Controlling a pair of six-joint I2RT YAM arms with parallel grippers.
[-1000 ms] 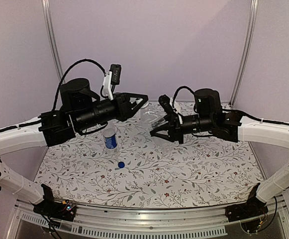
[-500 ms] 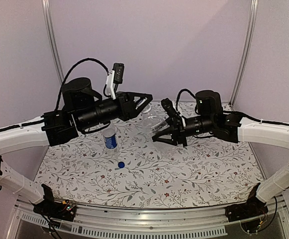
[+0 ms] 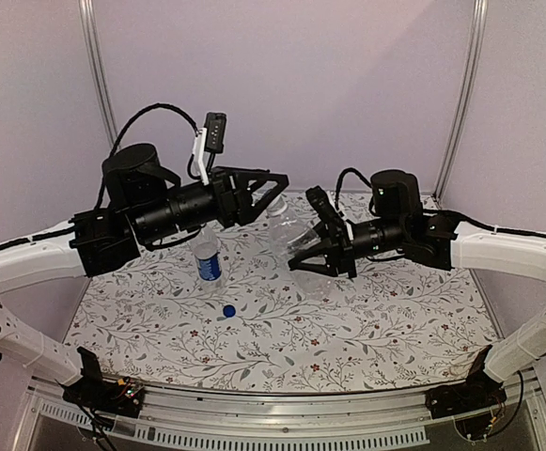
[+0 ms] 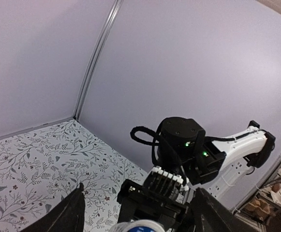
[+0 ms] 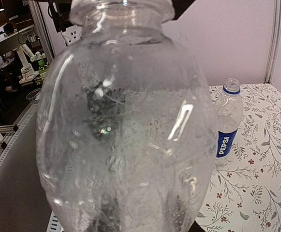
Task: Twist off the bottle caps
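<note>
right claw (image 3: 294,256) — clenched on plain bottle (image 5: 125,121) | left claw (image 3: 274,195) — spread wide around cap (image 4: 141,226)

Both arms share one build: long white shells on the lower links, matt black cylinders at the joints. The left arm (image 3: 28,268) carries a fat black motor drum (image 3: 132,169), and a thin black cable (image 3: 146,113) loops over it to a small black camera (image 3: 215,133) on a white bracket. The right arm (image 3: 507,249) has the same drum and a shorter cable loop (image 3: 351,170). Seen from the left wrist, green lights (image 4: 186,144) glow on it. The left gripper (image 3: 274,193) and right gripper (image 3: 291,256) are black, with angular, tapering fingers. Black bases (image 3: 103,385) sit by the near edge of the worktop — the left one shows tiny coloured lights.
</note>
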